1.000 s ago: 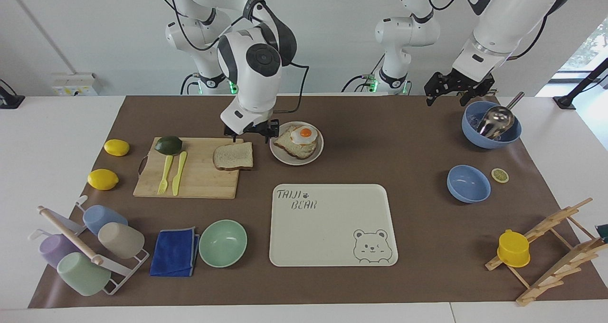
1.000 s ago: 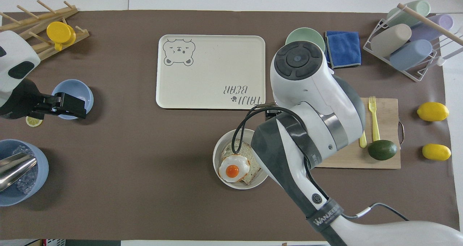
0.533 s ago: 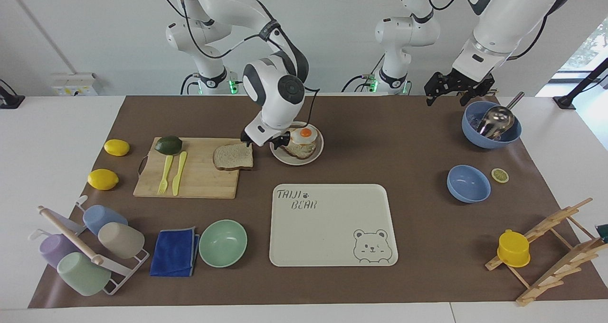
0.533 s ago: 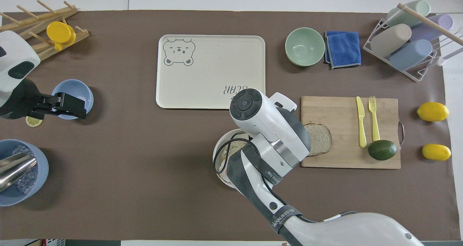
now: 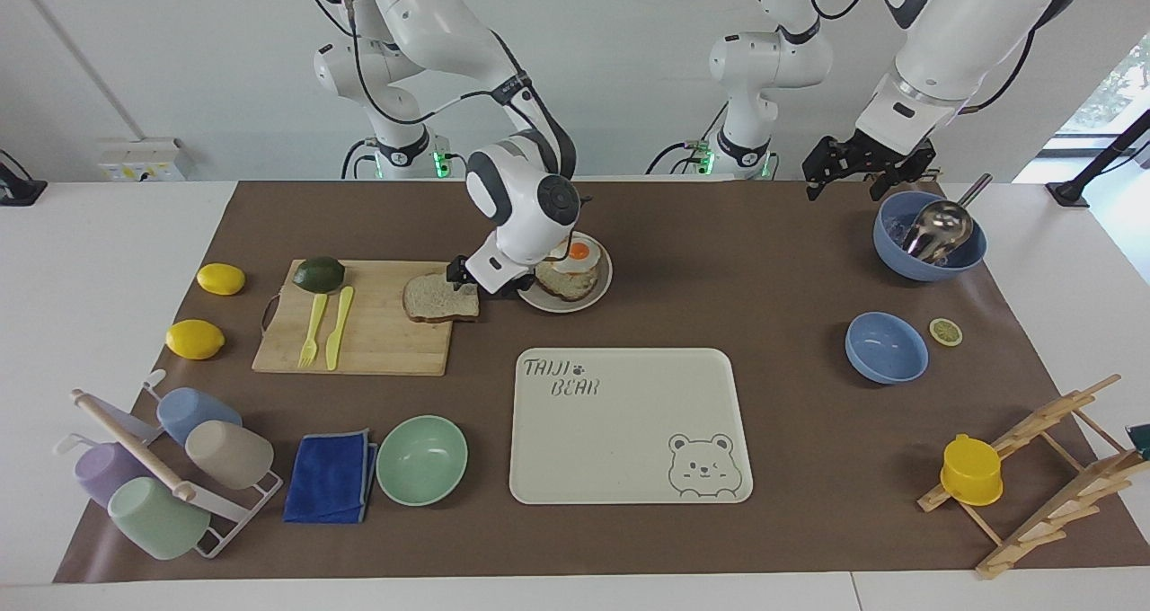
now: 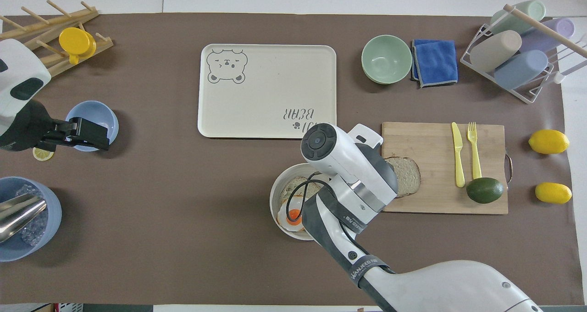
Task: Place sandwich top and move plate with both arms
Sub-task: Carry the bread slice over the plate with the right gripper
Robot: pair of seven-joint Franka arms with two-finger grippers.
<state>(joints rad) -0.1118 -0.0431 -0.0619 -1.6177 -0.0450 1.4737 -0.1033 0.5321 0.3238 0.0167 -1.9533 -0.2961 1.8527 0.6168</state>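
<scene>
The sandwich top (image 5: 440, 297) lies on the board while the right claw (image 5: 486, 280), now lowered to its edge beside the plate (image 5: 603, 287), stays released, ready to grasp.

Beside the right claw (image 5: 474, 280), the cutting board (image 5: 359, 341) looks like matt wood; the tray (image 5: 629, 431) smooth plastic; the ladle (image 5: 939, 227) shiny metal.

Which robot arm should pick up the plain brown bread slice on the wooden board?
Probably the right arm. Its black right gripper hangs open, low at the edge of the plain light-brown bread slice on the wooden cutting board. The left gripper waits open, up over the table.
</scene>
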